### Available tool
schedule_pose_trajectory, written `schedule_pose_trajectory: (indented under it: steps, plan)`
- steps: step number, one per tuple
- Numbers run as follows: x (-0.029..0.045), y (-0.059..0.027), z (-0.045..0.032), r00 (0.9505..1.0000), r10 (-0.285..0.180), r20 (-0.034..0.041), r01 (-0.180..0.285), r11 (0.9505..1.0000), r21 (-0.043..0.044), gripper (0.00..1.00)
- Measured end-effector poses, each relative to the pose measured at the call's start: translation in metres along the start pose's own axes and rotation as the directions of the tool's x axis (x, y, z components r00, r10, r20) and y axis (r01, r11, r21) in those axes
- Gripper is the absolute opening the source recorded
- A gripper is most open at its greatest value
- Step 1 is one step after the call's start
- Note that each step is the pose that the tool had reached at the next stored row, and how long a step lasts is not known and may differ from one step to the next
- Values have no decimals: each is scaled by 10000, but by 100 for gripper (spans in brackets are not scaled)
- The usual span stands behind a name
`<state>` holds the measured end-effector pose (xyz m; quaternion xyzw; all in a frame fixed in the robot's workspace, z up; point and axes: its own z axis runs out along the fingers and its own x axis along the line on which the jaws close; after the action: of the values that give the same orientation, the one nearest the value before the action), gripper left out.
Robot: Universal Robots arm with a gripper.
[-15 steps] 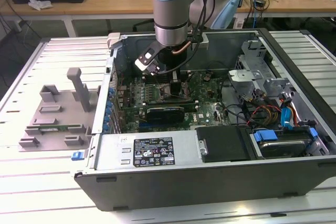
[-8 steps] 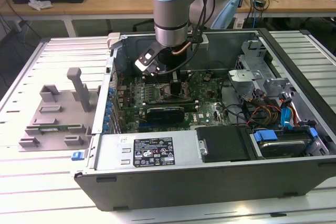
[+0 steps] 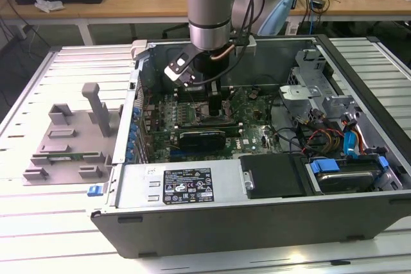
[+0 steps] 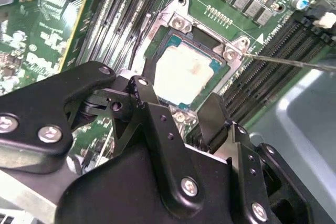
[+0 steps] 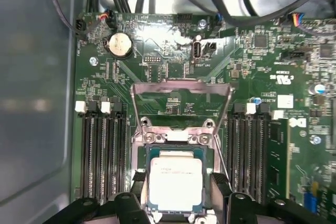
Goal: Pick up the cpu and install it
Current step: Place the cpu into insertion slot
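Black metal robot gripper (image 5: 178, 184) hung low over the board. Its two fingers (image 4: 140, 90) stood apart, one at each side of the cpu (image 5: 176, 181), a small flat square chip with a pale silver top and a thin green edge. The cpu lay flat inside its socket in both wrist views. The fingers were very near its edges, but a thin gap showed there, so I think the gripper had hold of nothing.

I think the cpu is very light, stiff and thin like a wafer. Its shiny top looks slippery, and it would likely break or bend if it were squeezed hard or pushed in crooked. The safe place to hold it is by two opposite edges, kept level, and never by the underside.

Around the chip sat the shiny silver socket frame (image 5: 181, 136) with small screws. Its metal lid (image 5: 181, 85) was tipped up and open, and a thin wire lever (image 4: 294, 62) stuck out beside it. Long black memory slots (image 5: 102, 150) ran along both sides of the socket. All of this sat on a green circuit board (image 5: 157, 51) with a round silver battery (image 5: 119, 44).

In the exterior view the grey robot arm (image 3: 209, 4) reached down into an open grey computer case (image 3: 257, 222). The case lay on a white slatted table (image 3: 38, 222). Some grey plastic fixture blocks (image 3: 70, 139) stood well apart, on the exterior view's left.
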<state>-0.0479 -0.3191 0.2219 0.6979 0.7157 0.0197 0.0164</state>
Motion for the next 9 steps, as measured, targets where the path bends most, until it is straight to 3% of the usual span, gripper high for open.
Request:
schedule_pose_trajectory:
  steps: [6, 7, 9]
  plan:
    - [16, 13, -251, 9999, -6, 157, 6, 10000, 3, 59]
    - [25, 18, -348, 9997, -10, 232, 10, 10000, 5, 59]
    - [33, 23, -443, 9994, -16, 337, 16, 10000, 9, 59]
